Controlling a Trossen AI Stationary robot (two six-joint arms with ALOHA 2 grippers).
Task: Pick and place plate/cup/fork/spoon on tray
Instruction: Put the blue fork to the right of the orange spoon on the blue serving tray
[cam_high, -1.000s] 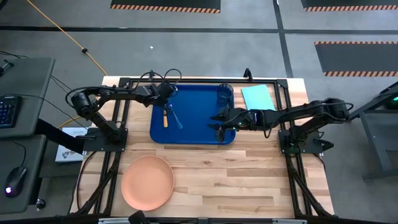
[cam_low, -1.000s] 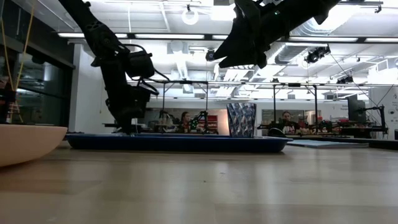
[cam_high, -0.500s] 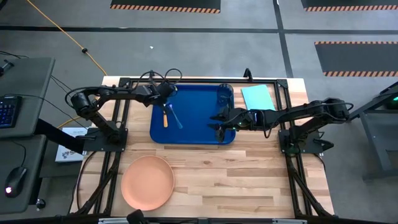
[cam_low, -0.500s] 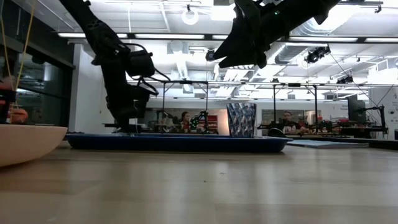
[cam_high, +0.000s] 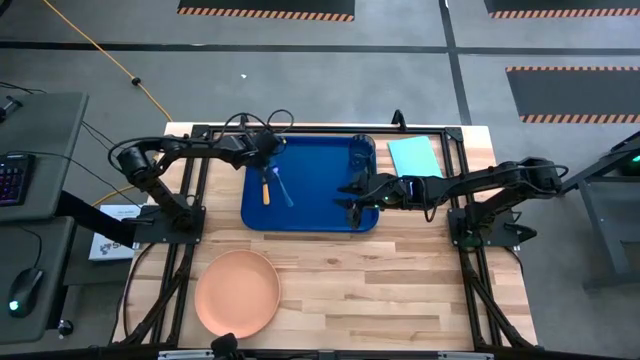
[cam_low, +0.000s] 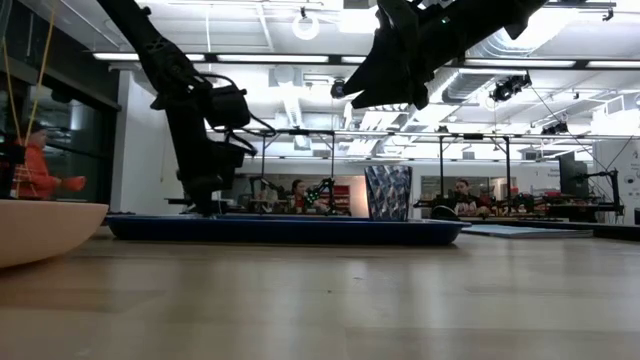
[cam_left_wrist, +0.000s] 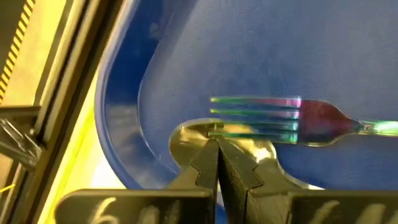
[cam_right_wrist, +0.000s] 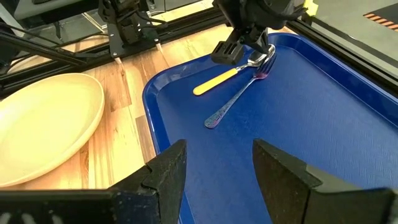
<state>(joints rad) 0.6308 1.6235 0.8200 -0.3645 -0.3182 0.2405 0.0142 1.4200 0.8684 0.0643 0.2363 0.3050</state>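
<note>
The dark-blue tray (cam_high: 320, 205) lies at the table's far middle. On its left part lie a spoon (cam_high: 265, 188) with a yellow handle and shiny bowl, and a slim iridescent metal fork (cam_high: 283, 189); both also show in the right wrist view, spoon (cam_right_wrist: 215, 81) and fork (cam_right_wrist: 235, 101). My left gripper (cam_left_wrist: 217, 144) is shut, its tips at the spoon's bowl (cam_left_wrist: 186, 138), beside the fork's tines (cam_left_wrist: 255, 118). My right gripper (cam_right_wrist: 214, 163) hangs open and empty above the tray's right part. A dark round shape (cam_high: 362, 150), seemingly the cup, stands in the tray's far right corner. The peach plate (cam_high: 237, 292) rests on the table, near left. My left gripper's shut fingertips (cam_left_wrist: 208, 155) come slanting down from the table's left onto the edge of the spoon's bowl (cam_left_wrist: 186, 138). The spoon lies flat on the tray. Whether the tips touch the bowl, I cannot tell.
A light-teal flat sheet (cam_high: 413, 155) lies right of the tray at the far edge. Bare wood lies between the tray and the near edge, right of the plate. People show in the room behind, in the low view.
</note>
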